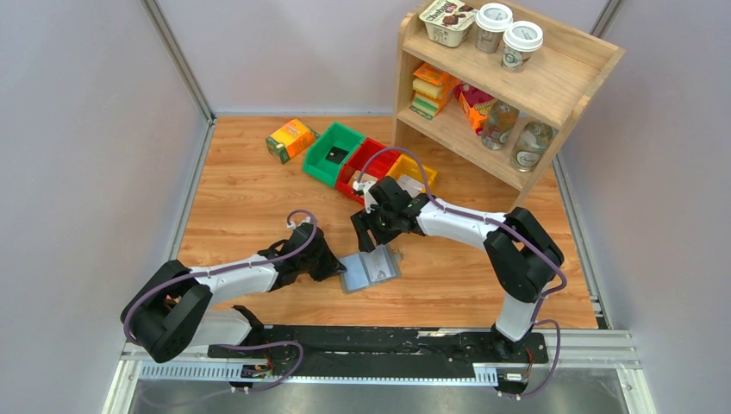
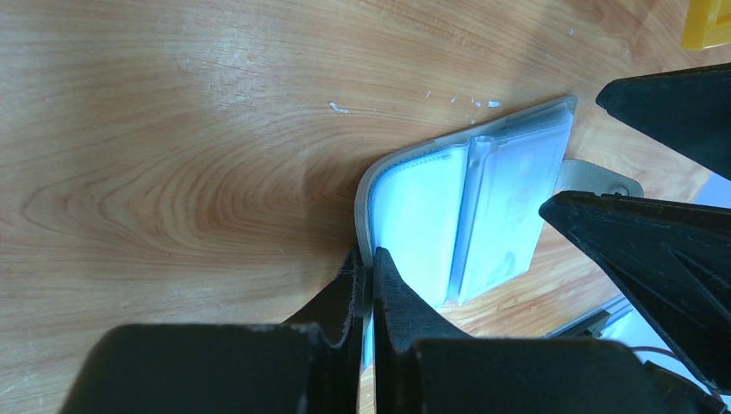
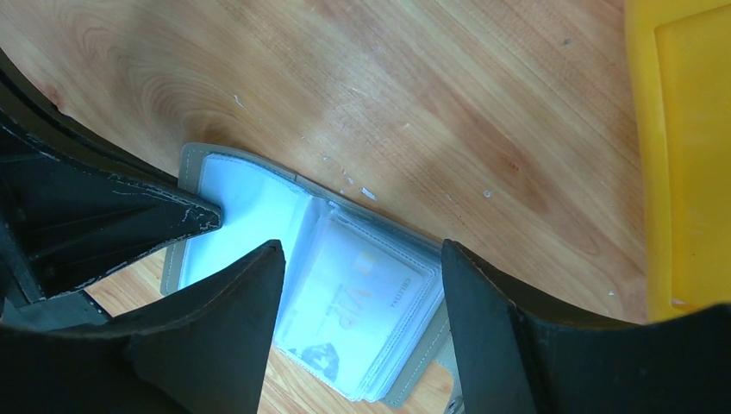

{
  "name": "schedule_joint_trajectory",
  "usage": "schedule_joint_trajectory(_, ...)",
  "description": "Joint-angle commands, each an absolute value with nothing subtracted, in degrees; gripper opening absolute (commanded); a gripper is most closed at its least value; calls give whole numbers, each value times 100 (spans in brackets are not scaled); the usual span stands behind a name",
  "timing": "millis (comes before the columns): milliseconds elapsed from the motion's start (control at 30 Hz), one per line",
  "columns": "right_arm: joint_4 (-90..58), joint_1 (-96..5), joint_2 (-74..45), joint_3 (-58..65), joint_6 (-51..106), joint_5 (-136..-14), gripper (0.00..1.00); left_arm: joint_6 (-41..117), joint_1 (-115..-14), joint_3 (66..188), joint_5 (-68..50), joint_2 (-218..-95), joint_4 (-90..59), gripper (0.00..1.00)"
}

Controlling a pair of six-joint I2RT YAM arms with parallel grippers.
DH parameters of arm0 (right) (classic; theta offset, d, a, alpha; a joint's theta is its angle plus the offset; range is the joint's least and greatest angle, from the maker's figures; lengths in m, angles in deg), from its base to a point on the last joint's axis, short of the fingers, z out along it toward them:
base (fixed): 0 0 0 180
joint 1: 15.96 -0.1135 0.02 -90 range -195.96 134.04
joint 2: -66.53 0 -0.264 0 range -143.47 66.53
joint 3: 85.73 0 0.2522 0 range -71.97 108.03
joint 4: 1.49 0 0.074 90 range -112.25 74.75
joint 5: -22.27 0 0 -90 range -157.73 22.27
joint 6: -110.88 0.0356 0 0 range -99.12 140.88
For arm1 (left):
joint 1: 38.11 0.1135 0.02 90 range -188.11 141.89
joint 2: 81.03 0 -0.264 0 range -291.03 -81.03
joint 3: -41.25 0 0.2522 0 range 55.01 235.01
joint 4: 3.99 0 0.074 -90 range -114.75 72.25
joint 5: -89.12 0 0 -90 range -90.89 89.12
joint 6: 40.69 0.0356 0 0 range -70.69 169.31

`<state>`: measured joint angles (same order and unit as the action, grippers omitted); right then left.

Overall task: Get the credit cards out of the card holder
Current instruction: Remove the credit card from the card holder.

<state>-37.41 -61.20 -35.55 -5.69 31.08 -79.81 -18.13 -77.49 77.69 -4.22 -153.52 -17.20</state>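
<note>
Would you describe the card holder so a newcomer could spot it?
On the wooden table, look near the front, where the left tool and the right tool meet. The card holder lies open: flat, blue-grey, clear-pocketed, unlike the bright plastic bins behind.

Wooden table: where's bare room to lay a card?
Bare wood lies left, between the orange-green carton and the left gripper, and right of the open grey card holder. Crowded: around the holder under the right gripper, and by the coloured plastic bins.

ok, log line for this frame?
left end effector: shut on card holder edge | right end effector: open over card holder | card: in clear pocket, not yet out
</note>
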Motion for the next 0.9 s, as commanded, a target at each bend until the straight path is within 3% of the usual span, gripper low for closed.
schedule_joint_trajectory(0, -3714, -6123, -3595, -526, 3046, -8013, 69, -1793, -7775, 7866, -361, -15327, -1749, 1)
schedule_joint_trajectory(867, -3863, -6149, -3639, -517, 3073, -8100, 68, -1793, -7766, 7875, -352, -15301, -1749, 1)
